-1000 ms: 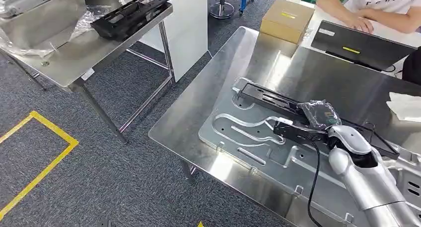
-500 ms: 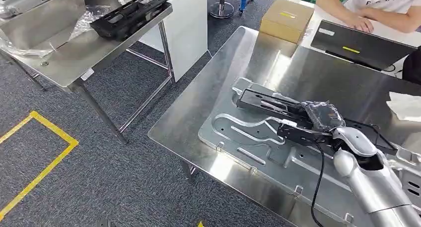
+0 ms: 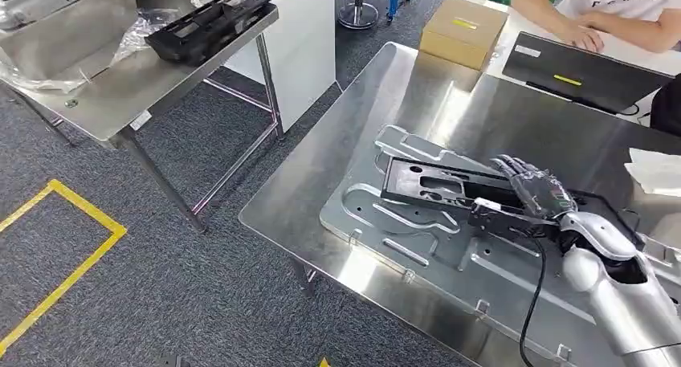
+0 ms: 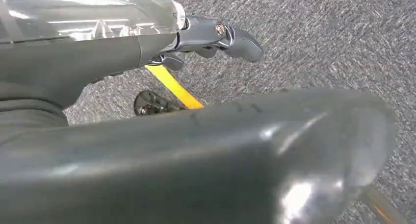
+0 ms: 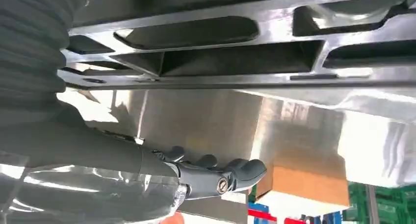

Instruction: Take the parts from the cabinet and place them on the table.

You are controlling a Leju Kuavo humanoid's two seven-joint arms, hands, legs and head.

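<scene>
A long black plastic frame part (image 3: 434, 186) lies flat on a shaped silver metal plate (image 3: 385, 246) on the steel table (image 3: 321, 166). My right hand (image 3: 536, 192) is over the part's right end, with its fingers stretched out. Close up in the right wrist view, the black part (image 5: 196, 52) runs along above the fingers (image 5: 240, 172), which stand apart from it with bare table between them. My left hand (image 4: 211, 35) hangs over the grey carpet and holds nothing.
A cardboard box (image 3: 464, 31) and a black laptop (image 3: 582, 71) sit at the table's far side, where a person (image 3: 610, 14) is seated. A second steel table (image 3: 120, 86) at the left carries another black part (image 3: 213, 22). Yellow tape (image 3: 72, 246) marks the floor.
The black part has swung toward me and settled flat on the silver plate. My right hand has moved right and slightly down, and its fingers are now stretched out.
</scene>
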